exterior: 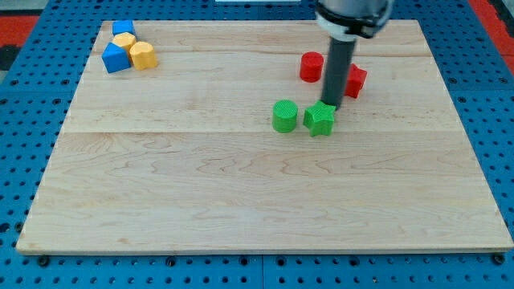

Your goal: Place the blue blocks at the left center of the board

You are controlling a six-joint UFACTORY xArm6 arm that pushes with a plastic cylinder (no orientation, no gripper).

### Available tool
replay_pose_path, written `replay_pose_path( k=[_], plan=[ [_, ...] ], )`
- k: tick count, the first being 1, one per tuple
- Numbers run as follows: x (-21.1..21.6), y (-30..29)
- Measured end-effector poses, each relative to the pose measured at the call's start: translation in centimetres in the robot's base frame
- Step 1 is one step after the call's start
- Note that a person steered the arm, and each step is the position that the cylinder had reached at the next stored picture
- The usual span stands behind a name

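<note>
1. A pale wooden board (241,201) is seen lying on a blue perforated table (24,160), filling most of the frame.
2. No gripper is fitted; the arm ends in a dark rod (340,68), so no open or closed state can be given.
3. My tip (331,106) is placed right of centre, at the upper edge of the green star-shaped block (320,119), apparently touching it.
4. A green cylinder (284,116) is found just to the left of that block.
5. A red cylinder (312,67) stands to the upper left of the rod, and a red block (355,80) is partly hidden behind it on the right.
6. The blue blocks are located in the upper left corner of the board: a small blue block (123,28) at the top and a larger blue block (116,58) below it.
7. Two yellow blocks (141,55) (124,40) are packed against them in one cluster, well apart from my tip.
</note>
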State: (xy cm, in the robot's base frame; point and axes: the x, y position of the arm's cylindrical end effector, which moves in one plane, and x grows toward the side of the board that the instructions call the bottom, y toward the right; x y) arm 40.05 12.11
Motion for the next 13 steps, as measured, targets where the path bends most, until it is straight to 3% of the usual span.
replay_pose_path(
  k=[1, 3, 4, 5, 6, 7, 8, 9, 10, 12, 13],
  plan=[
    [-0.2, 1.7],
    [-4.6, 3.0],
    [-3.6, -2.6],
    [-3.6, -12.1],
    [-7.3, -23.2],
    [-4.4, -32.0],
    [-4.2, -42.3],
    [-6.3, -42.4],
    [-12.6, -42.5],
    [-12.8, -32.6],
    [-12.7, -34.9]
  ],
)
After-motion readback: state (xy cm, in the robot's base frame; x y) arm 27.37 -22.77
